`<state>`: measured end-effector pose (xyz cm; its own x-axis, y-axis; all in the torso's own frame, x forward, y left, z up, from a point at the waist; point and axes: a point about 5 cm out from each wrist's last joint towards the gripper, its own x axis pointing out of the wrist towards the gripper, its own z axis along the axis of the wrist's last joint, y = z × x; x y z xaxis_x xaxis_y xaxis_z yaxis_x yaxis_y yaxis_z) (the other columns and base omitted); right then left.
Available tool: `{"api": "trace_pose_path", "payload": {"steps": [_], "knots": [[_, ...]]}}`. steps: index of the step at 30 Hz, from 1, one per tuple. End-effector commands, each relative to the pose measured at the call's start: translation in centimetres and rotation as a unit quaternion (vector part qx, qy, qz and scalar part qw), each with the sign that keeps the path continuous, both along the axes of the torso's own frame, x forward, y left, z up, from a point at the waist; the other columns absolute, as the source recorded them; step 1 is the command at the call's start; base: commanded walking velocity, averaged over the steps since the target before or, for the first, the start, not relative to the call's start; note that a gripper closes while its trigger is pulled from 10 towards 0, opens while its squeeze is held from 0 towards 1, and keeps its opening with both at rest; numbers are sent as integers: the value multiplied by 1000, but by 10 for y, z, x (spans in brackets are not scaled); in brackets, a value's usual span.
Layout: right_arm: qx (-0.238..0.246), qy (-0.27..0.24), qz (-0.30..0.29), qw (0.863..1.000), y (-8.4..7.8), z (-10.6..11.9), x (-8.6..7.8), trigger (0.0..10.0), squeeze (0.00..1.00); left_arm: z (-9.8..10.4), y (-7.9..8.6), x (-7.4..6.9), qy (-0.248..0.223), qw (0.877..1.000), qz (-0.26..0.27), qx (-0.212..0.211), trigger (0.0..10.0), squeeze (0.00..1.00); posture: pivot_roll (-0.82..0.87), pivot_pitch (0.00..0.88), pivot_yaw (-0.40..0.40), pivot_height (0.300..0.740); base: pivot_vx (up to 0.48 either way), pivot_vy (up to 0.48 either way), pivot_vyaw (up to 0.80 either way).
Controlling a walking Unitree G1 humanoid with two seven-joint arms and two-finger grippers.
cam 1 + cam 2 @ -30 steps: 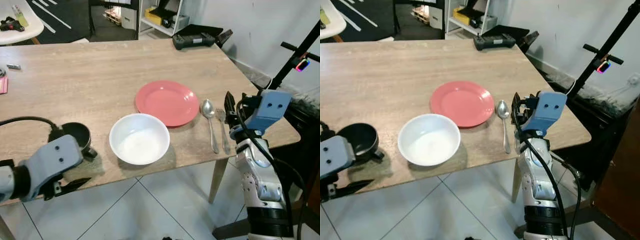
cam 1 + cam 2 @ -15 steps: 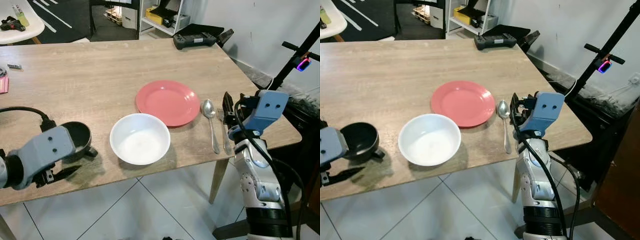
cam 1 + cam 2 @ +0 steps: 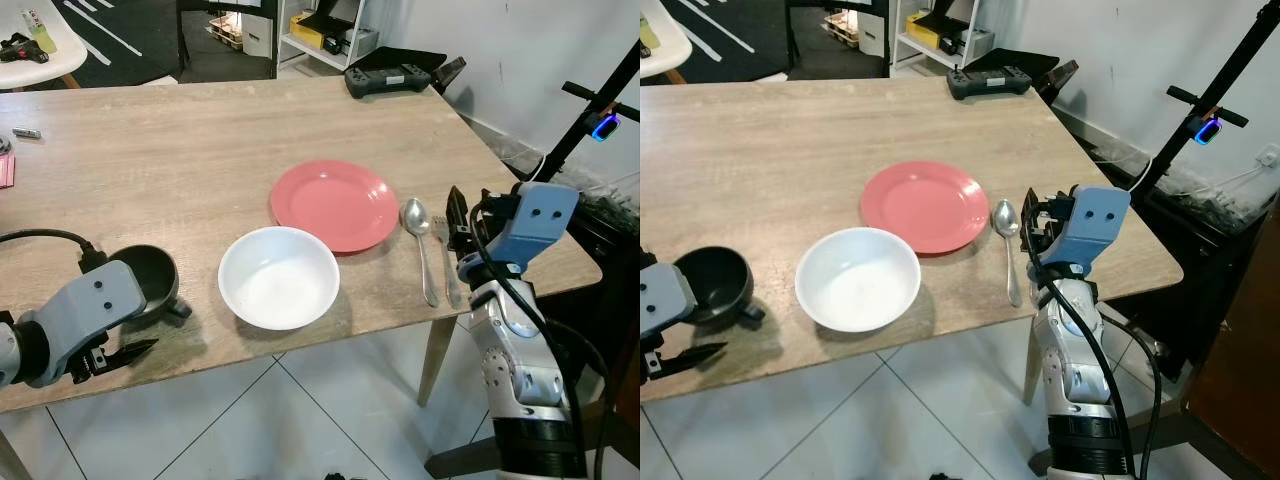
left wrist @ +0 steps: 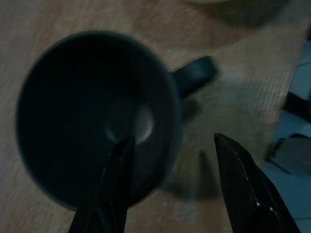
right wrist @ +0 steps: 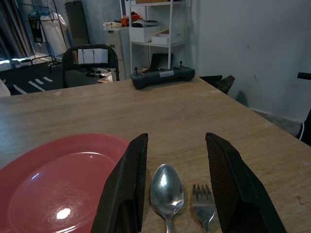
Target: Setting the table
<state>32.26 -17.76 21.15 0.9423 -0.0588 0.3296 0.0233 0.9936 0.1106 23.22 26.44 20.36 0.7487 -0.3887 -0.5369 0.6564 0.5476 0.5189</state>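
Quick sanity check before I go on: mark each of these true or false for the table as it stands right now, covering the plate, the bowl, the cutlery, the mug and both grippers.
1. The white bowl sits on the red plate. False: it stands on the table just in front of the plate.
2. The spoon and fork lie side by side to the right of the plate. True.
3. The left gripper is shut on the black mug. False: its fingers are spread, one over the mug's mouth, one outside the rim.
4. The right gripper is open, fingers either side of the cutlery. True.
5. The mug lies on its side. False: it stands upright, mouth up.
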Motion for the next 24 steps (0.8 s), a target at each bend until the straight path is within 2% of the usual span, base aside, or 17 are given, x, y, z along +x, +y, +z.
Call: {"api": "trace_pose_path", "payload": {"steps": [1, 2, 3, 4, 5, 6, 7, 15, 24], "knots": [[1, 3, -9, 1000, -5, -1, -2, 10000, 0, -7, 0, 1, 4, 1000, 2, 3, 8863, 0, 100, 117, -7, 740, 0, 0, 0], [1, 4, -8, 1000, -5, -1, -2, 10000, 0, -9, 2, 3, 0, 1000, 10, 2, 7333, 0, 100, 117, -7, 740, 0, 0, 0], [1, 4, -8, 1000, -5, -1, -2, 10000, 0, -10, 3, 4, -4, 1000, 16, -1, 4353, 0, 97, 119, -10, 740, 0, 0, 0], [1, 4, -8, 1000, -5, -1, -2, 10000, 0, -10, 3, 4, -4, 1000, 16, -1, 4353, 0, 97, 119, -10, 740, 0, 0, 0], [0, 4, -8, 1000, -5, -1, -2, 10000, 0, -12, 5, 7, -9, 1000, 25, 0, 3255, 0, 97, 119, -10, 740, 0, 0, 0], [0, 4, -8, 1000, -5, -1, -2, 10000, 0, -12, 5, 7, -9, 1000, 25, 0, 3255, 0, 97, 119, -10, 740, 0, 0, 0], [0, 4, -8, 1000, -5, -1, -2, 10000, 0, -13, 7, 10, -15, 999, 32, 6, 0, 0, 96, 120, -10, 740, 0, 0, 0], [0, 3, -10, 1000, -5, -1, -3, 10000, 0, -12, 11, 14, -32, 998, 45, 11, 0, 0, 92, 118, -7, 740, 0, 0, 0], [2, 4, -9, 1000, -4, -1, -3, 10000, 0, -6, 8, 19, -65, 997, 51, 6, 0, 0, 96, 115, -4, 740, 0, 0, 0]]}}
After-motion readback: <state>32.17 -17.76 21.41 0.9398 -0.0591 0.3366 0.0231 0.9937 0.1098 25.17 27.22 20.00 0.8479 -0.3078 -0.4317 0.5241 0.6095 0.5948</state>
